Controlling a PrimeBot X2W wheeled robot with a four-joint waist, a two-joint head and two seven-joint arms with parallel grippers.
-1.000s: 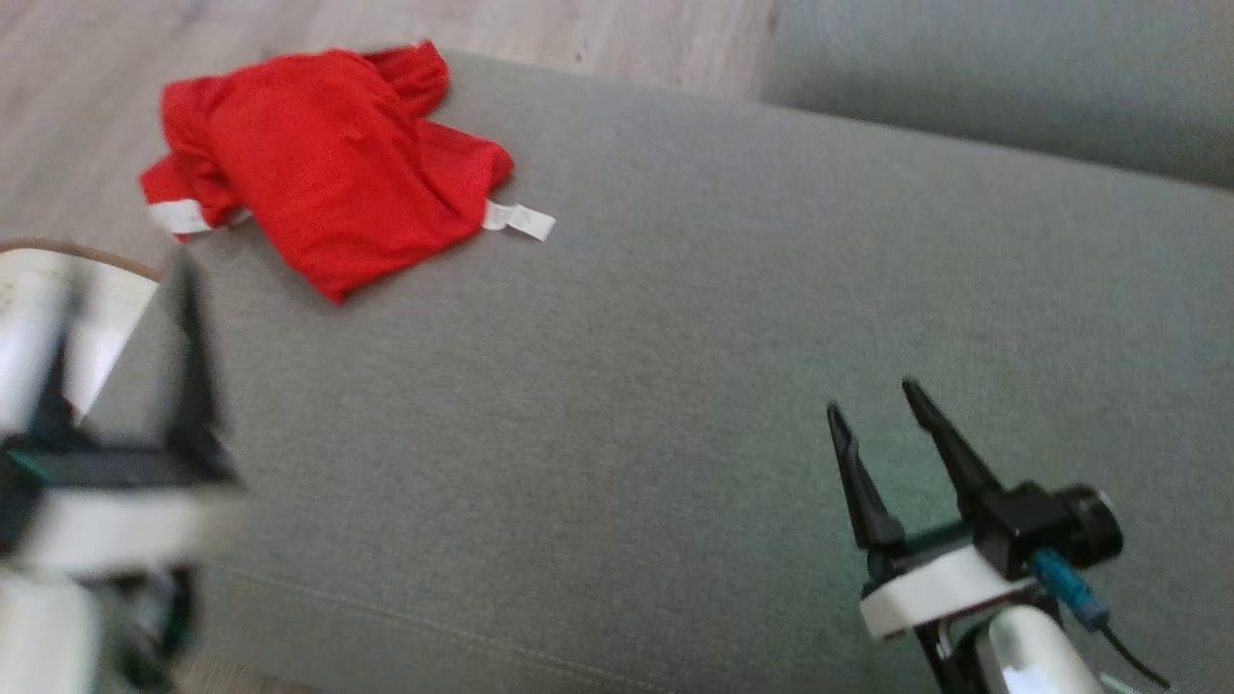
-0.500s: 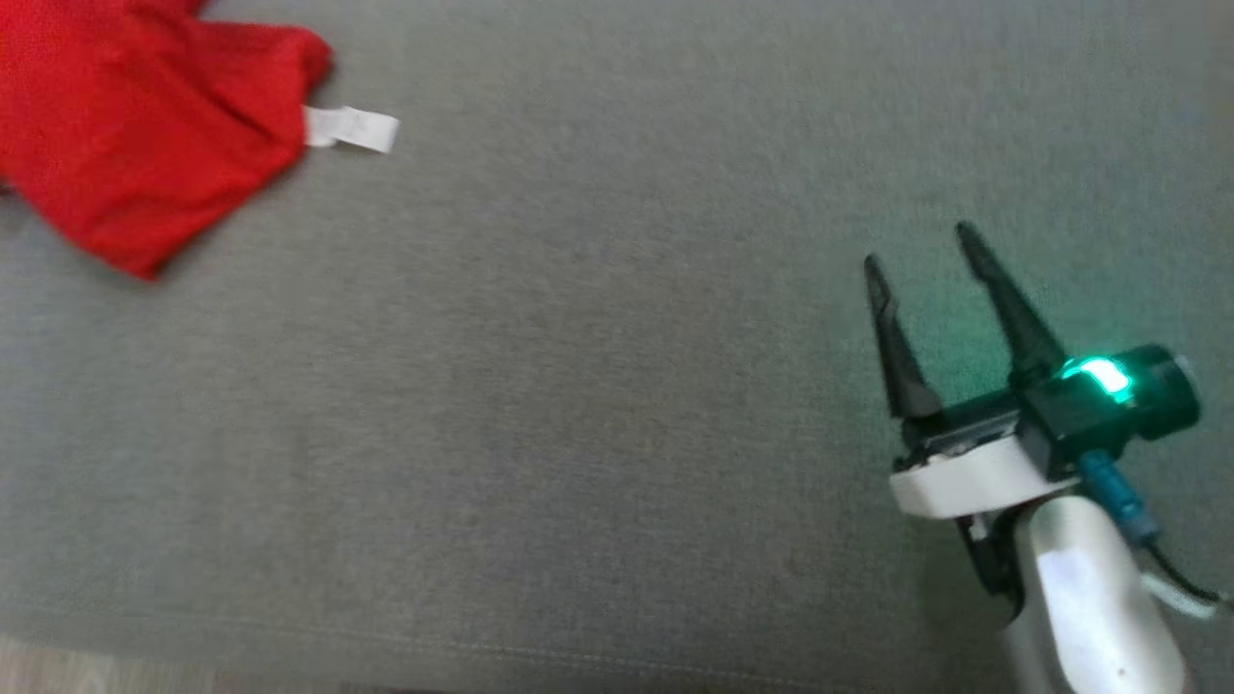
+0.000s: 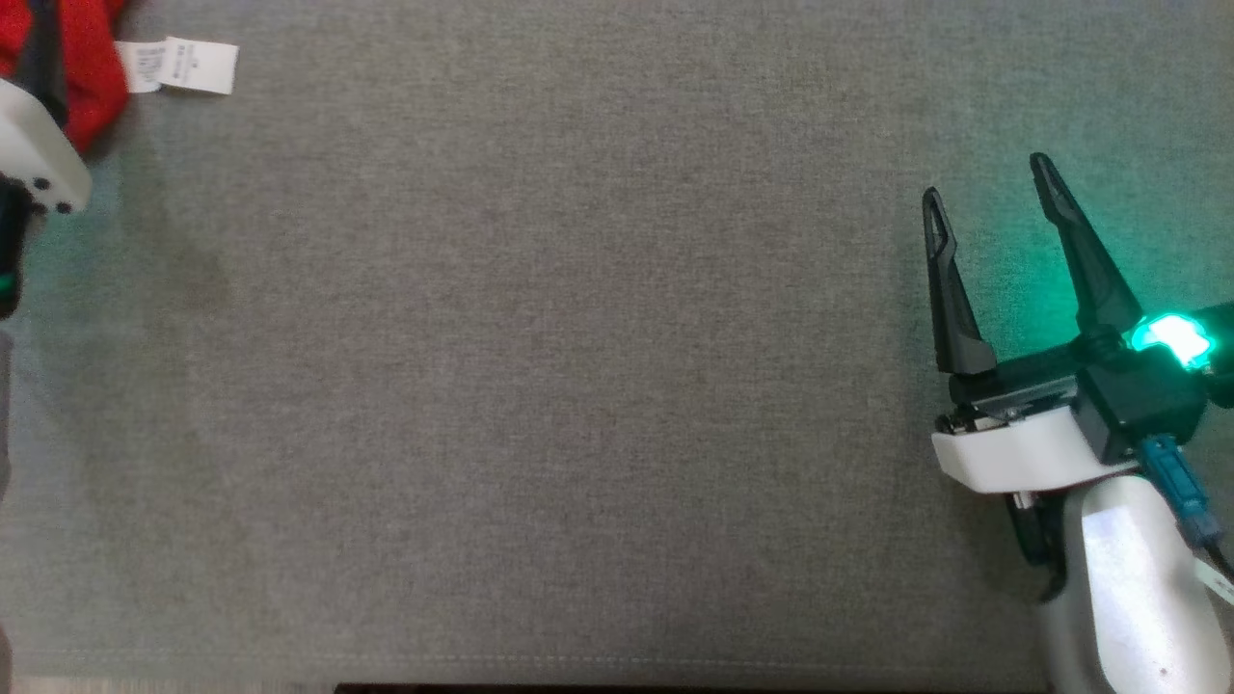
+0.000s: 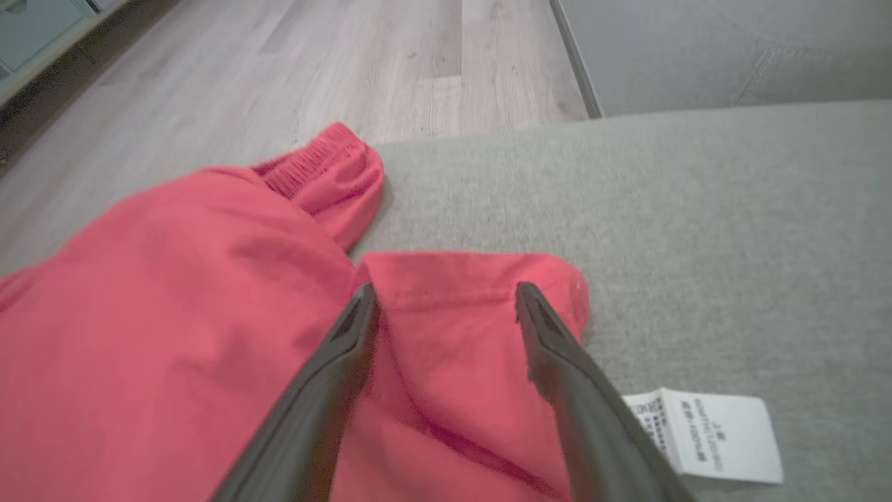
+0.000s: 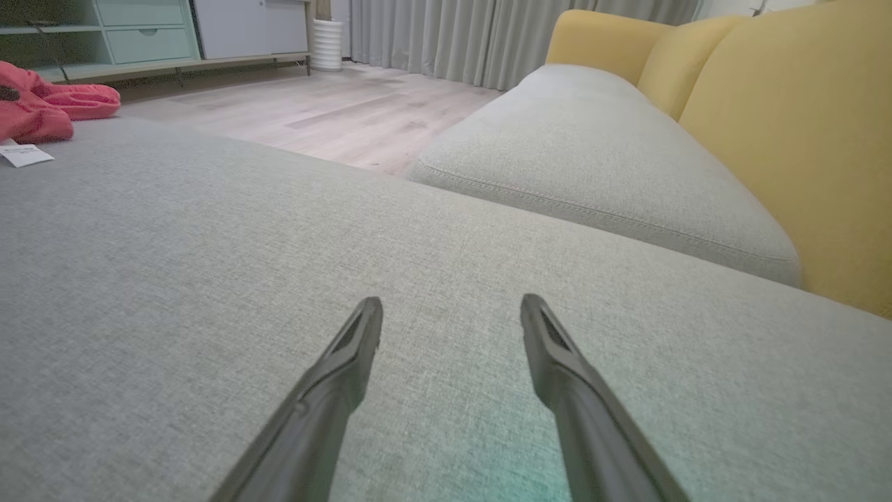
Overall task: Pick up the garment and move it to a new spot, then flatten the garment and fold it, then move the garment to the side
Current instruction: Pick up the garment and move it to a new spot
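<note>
Mostly bare grey cushion (image 3: pixel 540 366), with wide free room at centre and right. Red garment (image 4: pixel 174 314) bunched at its far-left corner by the edge, wood floor (image 4: pixel 348 70) beyond. White label (image 4: pixel 704 436) just beside it. Left gripper (image 4: pixel 446 289) spread wide over garment, contact unclear. Right gripper (image 3: pixel 987 180) spread, empty, well apart. Yellow sofa back (image 5: pixel 801 125) behind a second cushion (image 5: pixel 592 146).

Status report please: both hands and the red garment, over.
Left hand open, over the red garment. Right hand open above bare grey cushion. Garment crumpled, not yet gripped. Nothing blocking.
</note>
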